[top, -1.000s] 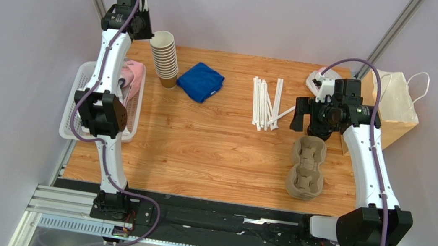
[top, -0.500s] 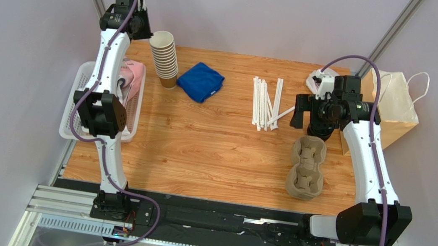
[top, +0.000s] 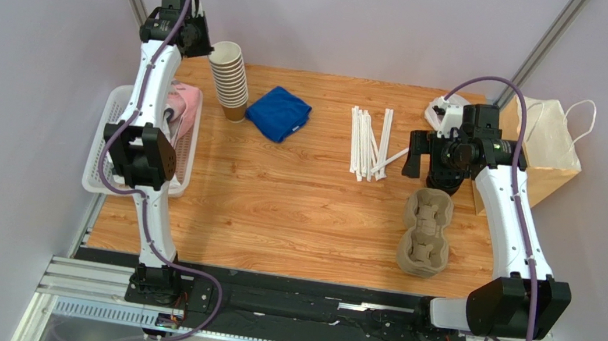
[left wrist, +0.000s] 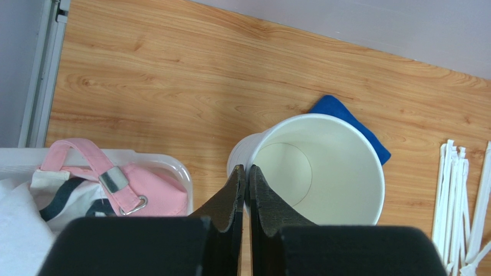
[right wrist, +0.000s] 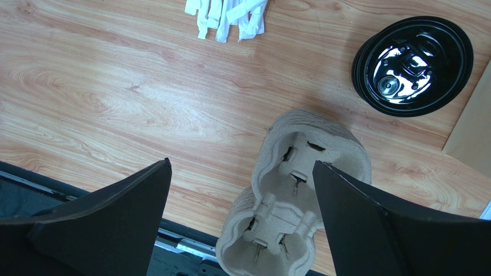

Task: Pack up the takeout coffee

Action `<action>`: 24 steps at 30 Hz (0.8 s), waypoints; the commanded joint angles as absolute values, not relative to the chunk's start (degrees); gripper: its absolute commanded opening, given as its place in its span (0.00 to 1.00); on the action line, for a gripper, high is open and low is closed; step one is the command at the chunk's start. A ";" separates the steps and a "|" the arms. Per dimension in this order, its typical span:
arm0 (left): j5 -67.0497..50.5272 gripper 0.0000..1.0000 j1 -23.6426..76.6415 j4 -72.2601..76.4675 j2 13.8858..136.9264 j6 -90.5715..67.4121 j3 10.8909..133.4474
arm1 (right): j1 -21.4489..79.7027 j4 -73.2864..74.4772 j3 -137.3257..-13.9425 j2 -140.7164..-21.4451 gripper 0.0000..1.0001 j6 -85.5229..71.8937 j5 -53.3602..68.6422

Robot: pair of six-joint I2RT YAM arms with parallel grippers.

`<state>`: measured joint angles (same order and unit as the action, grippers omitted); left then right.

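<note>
Wood table [left wrist: 173, 75]: left claw [left wrist: 246, 169] pinching cup stack [left wrist: 328, 172] rim; cloth [left wrist: 333, 107], straws [left wrist: 461, 201], carrier [right wrist: 299, 190] nearby.

A wide bare stretch of tabletop [top: 293, 213] lies open at near centre. Around it: cup stack [top: 230, 82], left gripper [left wrist: 245, 169] pinching its rim, and blue cloth [top: 278, 112] far left; straws [top: 368, 144] far centre; pulp carrier [top: 425, 232] right.

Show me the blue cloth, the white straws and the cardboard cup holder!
blue cloth [top: 278, 112], top view, on the middle of the folded cloth.
white straws [top: 367, 144], top view, on the middle of the bundle.
cardboard cup holder [top: 425, 233], top view, on the ridge between its two cup wells.
</note>
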<state>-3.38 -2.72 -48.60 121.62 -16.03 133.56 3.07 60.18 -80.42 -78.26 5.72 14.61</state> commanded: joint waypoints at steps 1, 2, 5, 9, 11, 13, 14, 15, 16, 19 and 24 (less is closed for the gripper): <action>-4.48 0.03 -3.25 -48.16 121.56 -17.14 135.70 | 2.99 58.98 -82.27 -78.13 1.00 4.75 14.68; -4.57 0.00 -3.34 -48.16 121.03 -17.23 135.88 | 2.99 59.06 -82.18 -78.22 1.00 4.75 14.76; -5.27 0.00 -3.25 -48.34 119.63 -17.40 136.32 | 2.99 58.98 -82.18 -78.13 1.00 4.75 14.94; -5.80 0.00 -3.25 -48.69 118.22 -17.67 137.81 | 2.90 59.06 -82.09 -78.22 1.00 4.75 15.20; -5.80 0.00 -3.34 -48.78 117.43 -17.49 138.42 | 2.90 58.97 -82.00 -78.22 1.00 4.66 15.38; -5.98 0.00 -3.34 -48.95 116.98 -17.23 138.95 | 2.90 59.06 -82.00 -78.13 1.00 4.66 15.64; -6.15 0.00 -3.34 -49.22 116.81 -17.14 139.30 | 2.99 59.06 -82.00 -78.13 1.00 4.66 15.64; -6.24 0.00 -3.34 -49.22 116.72 -17.05 139.48 | 2.99 59.06 -81.91 -78.13 1.00 4.66 15.64; -6.41 0.00 -3.34 -49.57 116.72 -17.14 139.92 | 2.99 58.98 -81.91 -78.13 1.00 4.66 15.64; -6.86 0.00 -3.34 -50.10 116.37 -17.40 140.62 | 2.99 58.98 -81.83 -78.13 1.00 4.57 15.73; -7.82 0.00 -3.34 -50.10 114.61 -16.88 143.43 | 2.90 59.24 -82.35 -78.05 1.00 4.75 15.91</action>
<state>-6.11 -3.03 -50.72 120.77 -16.62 139.04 3.07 60.18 -80.42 -78.26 5.37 15.07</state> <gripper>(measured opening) 0.010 0.999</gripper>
